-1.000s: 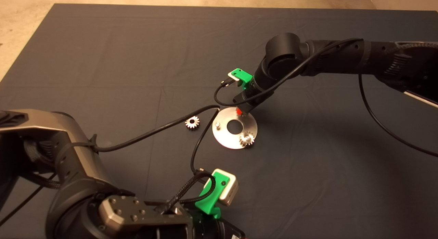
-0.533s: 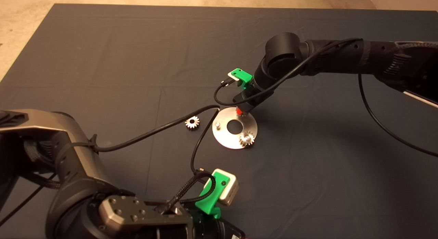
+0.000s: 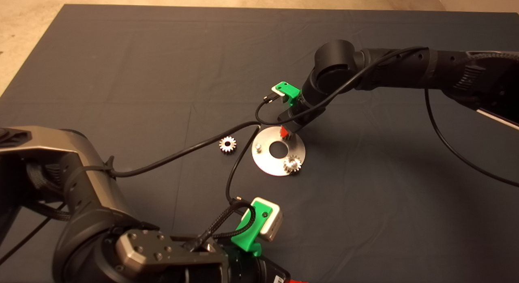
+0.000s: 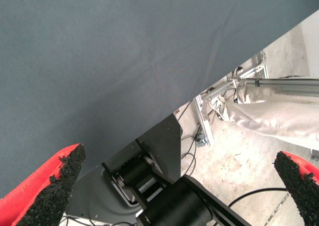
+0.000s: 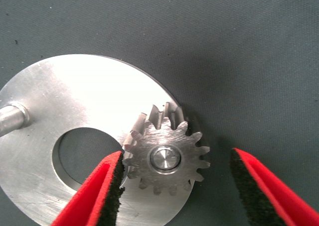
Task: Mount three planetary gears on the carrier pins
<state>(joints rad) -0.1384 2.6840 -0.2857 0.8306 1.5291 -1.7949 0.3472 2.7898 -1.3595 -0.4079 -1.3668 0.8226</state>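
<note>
The shiny carrier disc (image 3: 267,161) lies mid-mat. One planetary gear (image 3: 292,164) sits on its near-right pin, and the left carrier pin (image 3: 257,146) stands bare. A third gear (image 3: 228,144) lies loose on the mat, left of the disc. My right gripper (image 3: 286,133) hovers over the disc's far edge. In the right wrist view it (image 5: 177,154) is open around another gear (image 5: 167,154) that is seated on a pin (image 5: 164,158); one pad (image 5: 112,181) is at the teeth, the other stands apart. My left gripper (image 4: 174,186) is parked at the near edge, open and empty.
Black cables (image 3: 239,161) cross the mat from the left arm (image 3: 81,202) to just left of the disc. The left wrist view looks past the mat's edge at a metal frame (image 4: 209,111) and a person's leg (image 4: 279,111) on the floor.
The right wrist has shifted very slightly over the disc's far edge, and the left arm is still parked. Disc and gears lie as before.
</note>
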